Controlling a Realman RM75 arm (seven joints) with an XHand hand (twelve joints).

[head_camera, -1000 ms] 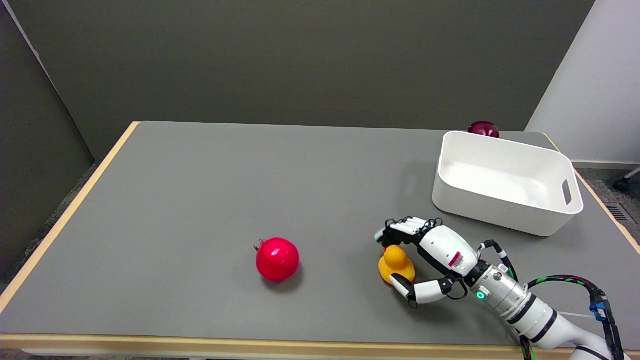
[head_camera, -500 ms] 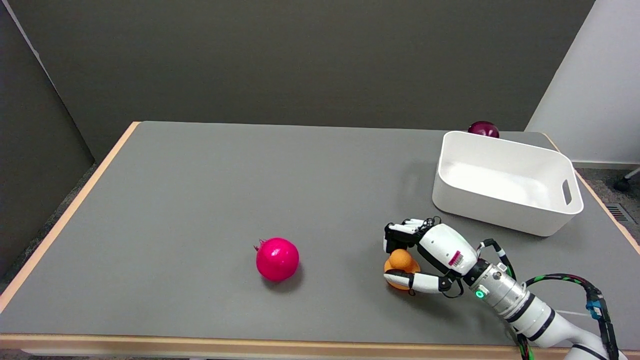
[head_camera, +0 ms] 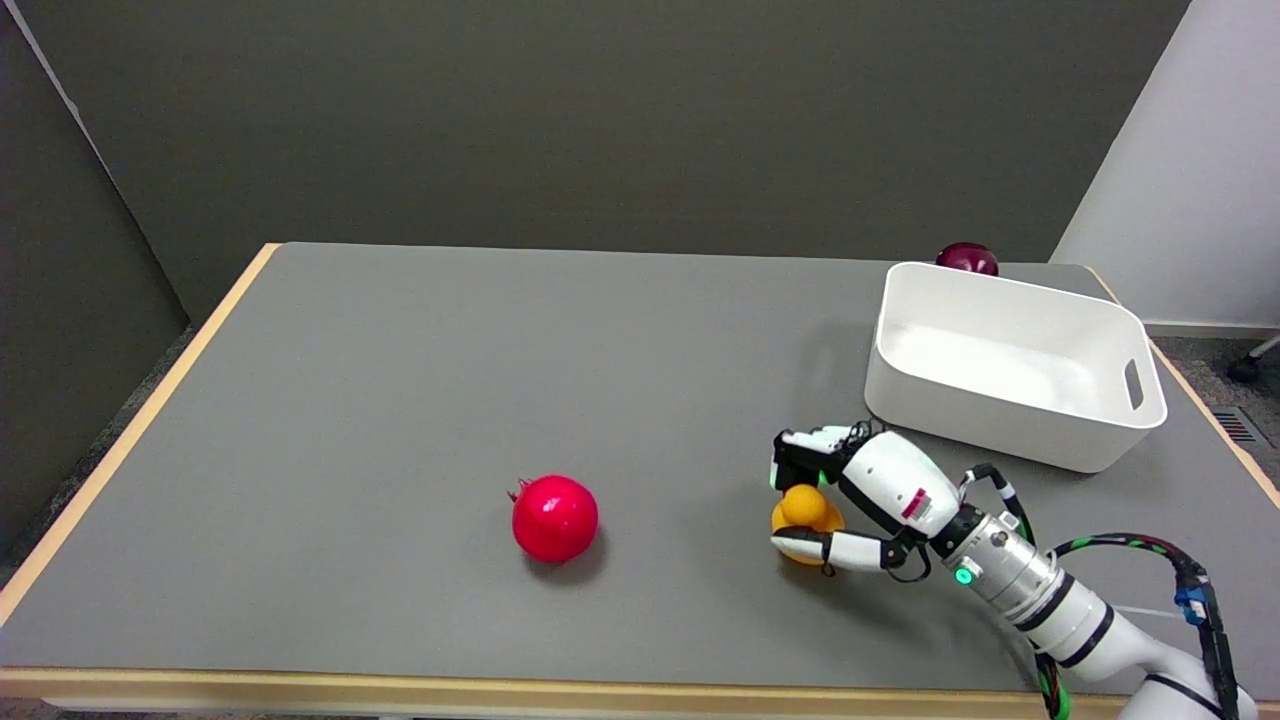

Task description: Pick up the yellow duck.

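At the grey table (head_camera: 400, 400), my right hand (head_camera: 850, 490) closes around the yellow duck (head_camera: 803, 515), its fingers (head_camera: 800, 455) curled over the duck's head from the far side and its thumb (head_camera: 830, 546) pressed along the near side of the body. The duck sits in that grip near the white bin (head_camera: 1010, 430), on the bin's near left side and apart from it; I cannot tell whether it has left the tabletop. A red pomegranate (head_camera: 554, 517) lies well to the left of the bin, farther out than the duck. A dark purple round fruit (head_camera: 966, 257) shows just behind the bin's far rim.
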